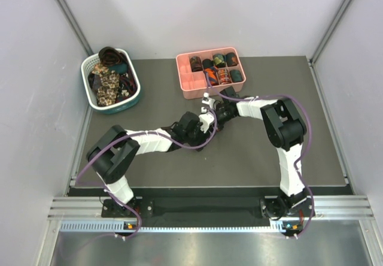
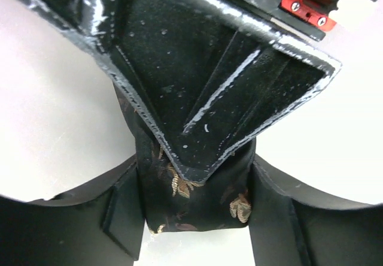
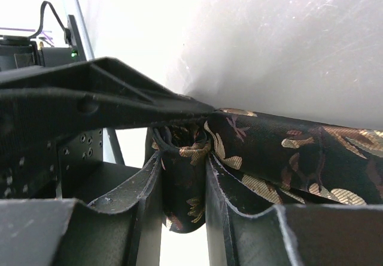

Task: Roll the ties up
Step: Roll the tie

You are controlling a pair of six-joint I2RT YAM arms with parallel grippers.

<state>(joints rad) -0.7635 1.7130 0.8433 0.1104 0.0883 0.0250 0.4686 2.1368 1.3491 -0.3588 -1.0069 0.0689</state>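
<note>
**Status: Both Grippers on One Tie at Table Centre**

1. Table [image 1: 251,152]: a dark grey surface that carries every item below.

2. Arms: the left arm [image 1: 149,141] reaches from its base toward the middle of the table. The right arm [image 1: 287,128] rises from its base and bends left. The two wrists meet near the centre, just in front of the pink tray.

3. Basket [image 1: 133,101]: white and teal with slotted walls, at the far left corner. It holds a heap of loose ties [image 1: 108,83], dark with beige floral print.

4. Pink tray [image 1: 181,69]: divided into compartments, at the far edge, well apart from the basket. Rolled ties [image 1: 218,62] fill the right-hand compartments as small coils. The compartment at the near left is bare.

5. Left gripper [image 2: 194,218]: its jaws are partly closed. Its two fingers [image 2: 119,218] flank the floral tie [image 2: 191,200] and touch it on both sides. One finger of the right gripper crosses above it in the left wrist view.

6. Right gripper [image 3: 182,206]: its jaws are narrow and pinch a folded or coiled part of the tie. The rest of the fabric trails off to the right over one finger.

7. Floral tie: dark with beige and gold print, held between the two grippers over the table centre. The top view does not show whether it touches the table.
</note>
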